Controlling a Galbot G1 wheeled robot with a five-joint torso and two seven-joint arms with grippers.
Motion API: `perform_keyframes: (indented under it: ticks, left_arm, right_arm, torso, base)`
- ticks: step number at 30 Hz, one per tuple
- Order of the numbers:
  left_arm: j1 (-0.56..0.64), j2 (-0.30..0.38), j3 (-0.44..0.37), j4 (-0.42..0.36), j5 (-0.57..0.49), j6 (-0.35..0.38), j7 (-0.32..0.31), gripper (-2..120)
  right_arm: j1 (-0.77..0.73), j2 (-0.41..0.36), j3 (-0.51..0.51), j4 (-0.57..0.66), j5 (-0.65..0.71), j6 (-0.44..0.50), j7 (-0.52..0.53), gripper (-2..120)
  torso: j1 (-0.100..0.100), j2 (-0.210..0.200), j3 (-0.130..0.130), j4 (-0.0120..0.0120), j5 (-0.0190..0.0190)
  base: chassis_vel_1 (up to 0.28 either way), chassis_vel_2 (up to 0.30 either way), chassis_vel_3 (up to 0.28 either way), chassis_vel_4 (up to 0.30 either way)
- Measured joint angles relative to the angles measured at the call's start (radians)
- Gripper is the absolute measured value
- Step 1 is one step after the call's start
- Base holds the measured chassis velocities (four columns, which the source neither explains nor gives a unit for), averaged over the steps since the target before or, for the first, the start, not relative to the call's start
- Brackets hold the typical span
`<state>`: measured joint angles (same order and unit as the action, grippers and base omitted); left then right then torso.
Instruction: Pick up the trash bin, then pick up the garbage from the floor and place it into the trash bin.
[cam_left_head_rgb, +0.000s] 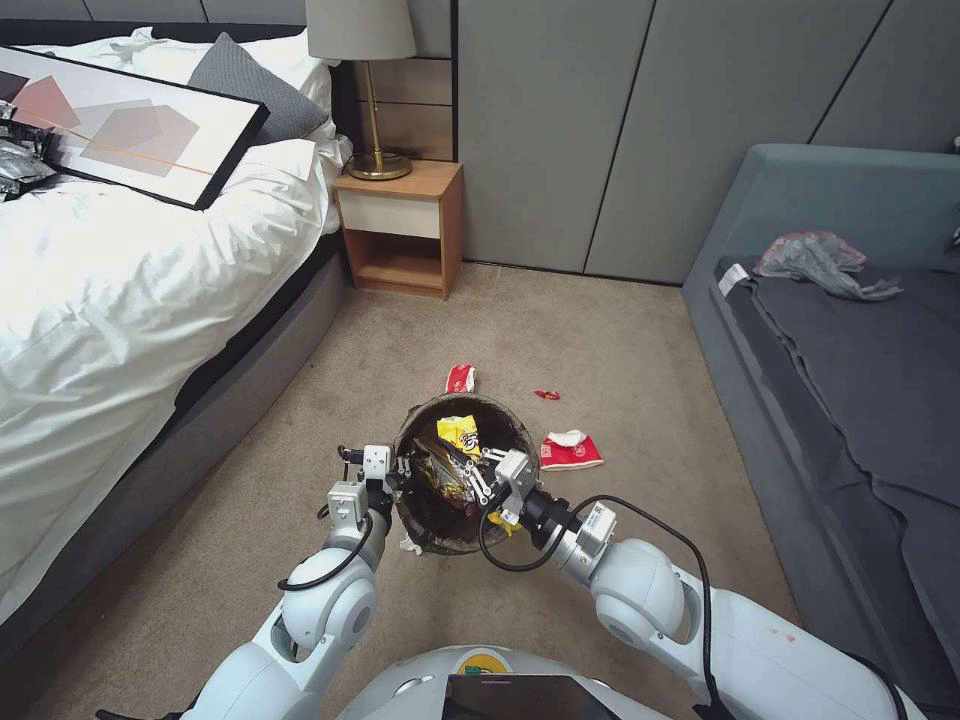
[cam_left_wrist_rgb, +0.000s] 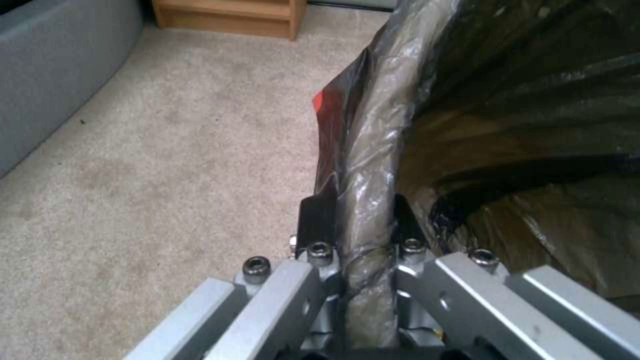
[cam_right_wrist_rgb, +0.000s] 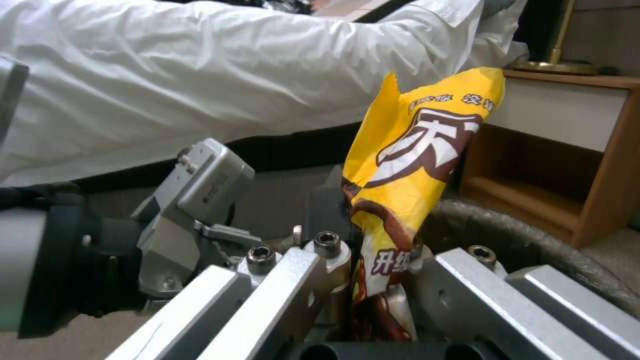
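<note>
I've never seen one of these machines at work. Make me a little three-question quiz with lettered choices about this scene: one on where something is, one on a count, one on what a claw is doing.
1. Where is the trash bin?
A. on the bed
B. held up by its rim by the left gripper
C. on the nightstand

2. How many red-and-white litter pieces lie on the carpet beyond the bin?
A. three
B. none
C. seven

3. What is the right gripper doing?
A. hanging open
B. gripping the lamp
C. clamping a yellow wrapper over the bin

Answers: 1 B, the left wrist view shows fingers pinching the bagged rim. 2 A, the head view shows three. 3 C, the right wrist view shows the wrapper pinched.
</note>
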<state>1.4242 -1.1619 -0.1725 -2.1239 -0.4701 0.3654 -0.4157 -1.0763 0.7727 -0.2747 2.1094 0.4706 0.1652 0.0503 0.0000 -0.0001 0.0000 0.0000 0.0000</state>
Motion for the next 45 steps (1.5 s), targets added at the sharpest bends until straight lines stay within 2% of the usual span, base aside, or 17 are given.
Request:
perform_keyframes:
  ticks: [5, 8, 10, 11, 14, 17, 21, 23, 24, 29, 33, 37, 39, 40, 42, 43, 45]
  left_arm:
    - [0.0, 0.001, -0.001, 0.0, -0.001, 0.0, 0.0, 0]
    - [-0.001, 0.0, -0.001, 0.0, -0.002, 0.0, 0.0, 0]
    - [-0.001, 0.0, -0.001, 0.0, -0.002, 0.0, 0.0, 0]
    - [-0.002, 0.0, -0.001, 0.0, -0.002, 0.0, -0.001, 0]
    - [-0.004, 0.0, -0.001, 0.0, -0.003, 0.0, -0.001, 0]
    - [-0.007, -0.001, -0.001, 0.0, -0.006, 0.0, -0.001, 0]
    - [-0.007, -0.001, -0.001, 0.001, -0.006, 0.0, -0.002, 0]
    - [-0.007, -0.001, 0.0, 0.002, -0.006, 0.0, -0.002, 0]
    - [-0.007, -0.001, 0.0, 0.002, -0.006, 0.0, -0.002, 0]
    - [-0.007, -0.002, 0.003, 0.004, -0.007, 0.0, -0.002, 0]
    - [-0.007, -0.002, 0.003, 0.004, -0.007, 0.0, -0.002, 0]
    - [-0.004, -0.002, 0.003, 0.004, -0.006, 0.0, -0.002, 0]
    - [0.004, -0.002, 0.003, 0.002, -0.003, -0.001, -0.001, 0]
    - [0.004, -0.002, 0.003, 0.002, -0.003, -0.001, -0.001, 0]
    - [0.014, 0.001, 0.001, 0.001, 0.005, -0.007, 0.002, 0]
    - [0.014, 0.001, 0.001, 0.001, 0.005, -0.007, 0.002, 0]
    - [0.018, 0.002, -0.002, 0.001, 0.01, -0.011, 0.005, 0]
  right_arm:
    - [0.012, 0.004, -0.007, -0.015, -0.011, -0.005, 0.011, 0]
    - [0.02, 0.005, -0.012, -0.019, -0.013, -0.013, 0.017, 11]
    - [0.02, 0.005, -0.012, -0.019, -0.013, -0.013, 0.017, 11]
    - [0.022, 0.005, -0.013, -0.019, -0.013, -0.016, 0.018, 24]
    - [0.024, 0.003, -0.014, -0.02, -0.015, -0.024, 0.018, 34]
    - [0.021, 0.003, -0.015, -0.017, -0.02, -0.037, 0.026, 49]
    - [0.019, 0.003, -0.015, -0.016, -0.021, -0.043, 0.03, 59]
    - [0.018, 0.003, -0.009, -0.01, -0.021, -0.051, 0.033, 71]
    - [0.018, 0.003, -0.009, -0.01, -0.021, -0.051, 0.033, 71]
    - [0.007, 0.001, 0.01, 0.0, -0.019, -0.055, 0.041, 92]
    - [-0.004, 0.001, 0.038, 0.015, -0.011, -0.055, 0.047, 99]
    - [-0.015, 0.014, 0.124, 0.07, 0.025, -0.069, 0.117, 100]
    - [-0.025, 0.024, 0.211, 0.098, 0.049, -0.096, 0.189, 100]
    - [-0.025, 0.024, 0.211, 0.098, 0.049, -0.096, 0.189, 100]
    - [-0.076, 0.029, 0.358, 0.124, 0.061, -0.151, 0.242, 100]
    - [-0.076, 0.029, 0.358, 0.124, 0.061, -0.151, 0.242, 100]
    - [-0.148, 0.043, 0.486, 0.14, 0.061, -0.185, 0.281, 100]
  torso:
    - [0.0, 0.0, 0.0, 0.0, 0.0]
    - [0.0, 0.0, 0.0, 0.0001, 0.0]
    - [0.0, 0.0, 0.0, 0.0001, 0.0]
    - [0.0, 0.0, 0.0, 0.0001, -0.0001]
    - [0.0, 0.0, 0.0, 0.0, -0.0001]
    - [0.0, 0.0, 0.0, 0.0, 0.0]
    - [0.0, 0.0, 0.0, 0.0, 0.0]
    - [0.0, 0.0, 0.0, 0.0, 0.0]
    - [0.0, 0.0, 0.0, 0.0, 0.0]
    - [0.0, 0.0, 0.0, 0.0, 0.0]
    - [0.0, 0.0, 0.0, 0.0, 0.0]
    - [0.0, 0.0, 0.0, 0.0, 0.0]
    - [0.0, 0.0, 0.0, 0.0002, 0.0]
    - [0.0, 0.0, 0.0, 0.0002, 0.0]
    - [0.0, 0.0, 0.0, 0.0, 0.0]
    - [0.0, 0.0, 0.0, 0.0, 0.0]
    - [0.0, 0.0, 0.0, -0.0001, 0.0]
  base:
    - [0.0, 0.0, 0.0, 0.0]
    - [0.0, 0.0, 0.0, 0.0]
    - [0.0, 0.0, 0.0, 0.0]
    - [0.0, 0.0, 0.0, 0.0]
    - [0.0, 0.0, 0.0, 0.0]
    - [0.0, 0.0, 0.0, 0.0]
    - [0.0, 0.0, 0.0, 0.0]
    - [0.0, 0.0, 0.0, 0.0]
    - [0.0, 0.0, 0.0, 0.0]
    - [0.0, 0.0, 0.0, 0.0]
    - [0.0, 0.0, 0.0, 0.0]
    - [0.0, 0.0, 0.0, 0.0]
    - [0.0, 0.0, 0.0, 0.0]
    - [0.0, 0.0, 0.0, 0.0]
    - [0.0, 0.0, 0.0, 0.0]
    - [0.0, 0.0, 0.0, 0.0]
    - [0.0, 0.0, 0.0, 0.0]
